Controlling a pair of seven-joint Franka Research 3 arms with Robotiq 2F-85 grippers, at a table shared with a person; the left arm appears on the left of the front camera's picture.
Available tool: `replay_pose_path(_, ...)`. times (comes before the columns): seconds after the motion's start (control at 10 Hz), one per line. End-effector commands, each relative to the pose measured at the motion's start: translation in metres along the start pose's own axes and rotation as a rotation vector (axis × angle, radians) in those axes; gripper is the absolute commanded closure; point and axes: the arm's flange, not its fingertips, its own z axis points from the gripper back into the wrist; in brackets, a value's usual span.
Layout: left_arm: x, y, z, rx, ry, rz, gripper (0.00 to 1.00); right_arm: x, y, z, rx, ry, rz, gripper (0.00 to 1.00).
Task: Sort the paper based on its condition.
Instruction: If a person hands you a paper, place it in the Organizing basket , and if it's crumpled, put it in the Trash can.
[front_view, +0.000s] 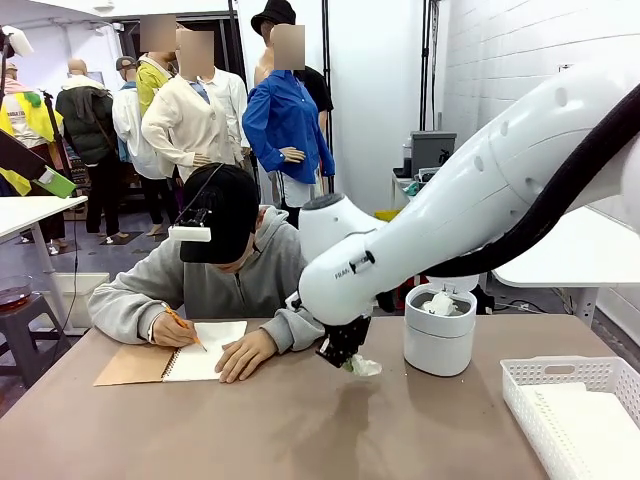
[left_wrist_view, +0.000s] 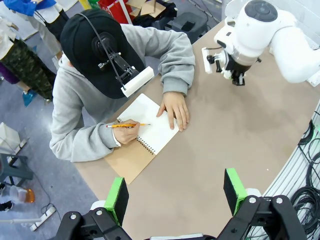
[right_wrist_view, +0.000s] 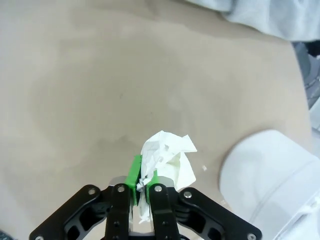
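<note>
The right gripper (right_wrist_view: 141, 182) is clamped on a crumpled wad of paper (right_wrist_view: 167, 157) low over the brown table (front_view: 300, 420), just beside the white bin (front_view: 440, 335) that already holds another wad; the pads bite only one edge of the wad, so it could slip free on the way up; a loose flap could also catch the bin's rim. The person's hand (front_view: 245, 355) rests on a notebook (front_view: 205, 362) near the arm's path, so a wide swing risks a brush. The left gripper (left_wrist_view: 175, 195) hangs high over the table with its fingers apart and empty. A white basket (front_view: 570, 410) waits at the right.
</note>
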Motion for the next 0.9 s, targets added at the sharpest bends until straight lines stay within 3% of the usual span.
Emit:
replay_pose_path(0.0,-0.001,0.001,0.000,0.000,-0.001,0.002,0.00,-0.019,-0.012,0.042,0.008,0.003,-0.017,1.00)
replay_pose_path(0.5,-0.001,0.001,0.000,0.000,-0.001,0.002,0.00,-0.034,-0.048,0.125,0.041,-0.137,-0.025,1.00)
replay_pose_path(0.8,-0.001,0.001,0.000,0.000,-0.001,0.002,0.00,-0.036,-0.082,0.143,0.042,-0.163,-0.079,1.00)
